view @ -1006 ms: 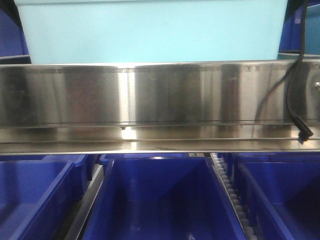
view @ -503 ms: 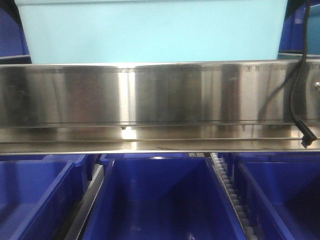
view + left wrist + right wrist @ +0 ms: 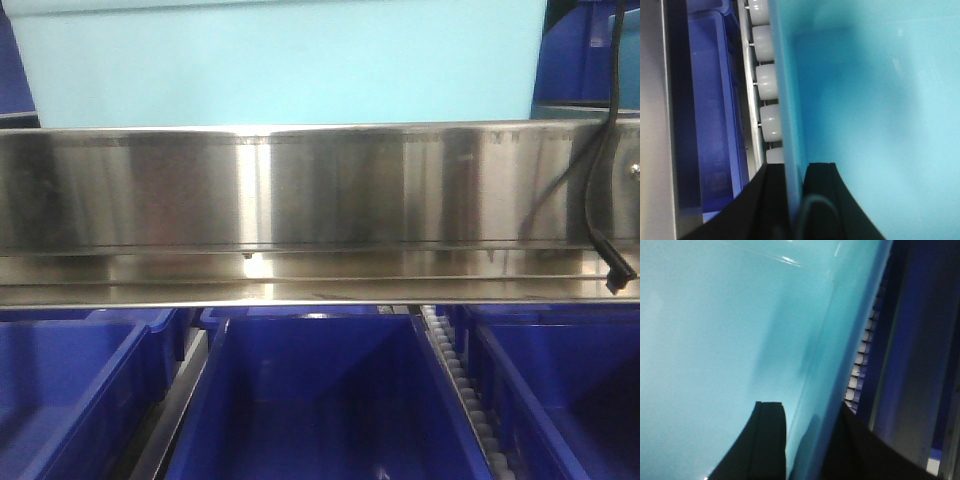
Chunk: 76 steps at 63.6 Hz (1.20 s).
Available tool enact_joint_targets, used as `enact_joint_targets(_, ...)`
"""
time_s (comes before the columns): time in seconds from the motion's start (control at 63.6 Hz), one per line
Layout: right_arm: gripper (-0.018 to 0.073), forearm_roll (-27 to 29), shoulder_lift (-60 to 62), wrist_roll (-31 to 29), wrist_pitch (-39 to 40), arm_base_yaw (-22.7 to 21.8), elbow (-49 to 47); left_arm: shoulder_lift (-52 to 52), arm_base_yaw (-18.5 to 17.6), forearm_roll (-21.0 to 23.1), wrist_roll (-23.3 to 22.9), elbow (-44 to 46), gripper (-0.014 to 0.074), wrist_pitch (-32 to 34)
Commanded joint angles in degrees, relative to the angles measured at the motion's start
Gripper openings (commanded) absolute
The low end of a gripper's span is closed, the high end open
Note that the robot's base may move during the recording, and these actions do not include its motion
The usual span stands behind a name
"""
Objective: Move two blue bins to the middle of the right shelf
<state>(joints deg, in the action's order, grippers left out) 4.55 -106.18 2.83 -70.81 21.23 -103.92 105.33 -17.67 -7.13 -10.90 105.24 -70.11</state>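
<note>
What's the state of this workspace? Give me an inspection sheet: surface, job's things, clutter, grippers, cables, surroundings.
Surface: steel shelf rail spans the front view.
Job's things: light blue bin sits above the rail, gripped at both side walls.
Clutter: nothing seen.
Grippers: left gripper and right gripper, jaws of each clamped astride a bin wall.
Cables: black cable hangs across the rail at the right.
Surroundings: dark blue bins below, with a white roller track between them.

Three cameras, two close on the pale bin (image 3: 290,60).
My front camera faces its long wall, with the steel rail (image 3: 320,200) just below; my wrist cameras each look along one side wall.
</note>
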Motion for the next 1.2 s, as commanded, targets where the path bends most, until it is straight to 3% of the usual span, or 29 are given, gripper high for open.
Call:
enact_joint_targets(0.0,-0.0153,-0.9,0.1,1.1,0.9,-0.2,0.1,-0.4,-0.3,0.5,0.1,0.4,-0.0111,0.1)
enact_joint_targets(0.44,-0.0153,-1.0,6.2,2.2,0.9,-0.2,-0.4,-5.6,-0.3,0.8,0.1,1.0,-0.0111,0.1)
enact_joint_targets(0.881,-0.0153,-0.8,9.6,2.2,0.9,-0.1,-10.1,-10.8,-0.4,2.1,0.1,7.3,-0.0111,0.1)
enact_joint_targets(1.179,-0.0153,-0.8,9.9,2.2,0.9,-0.1,-10.8,-11.0,-0.4,2.2,0.1,9.7,-0.0111,0.1)
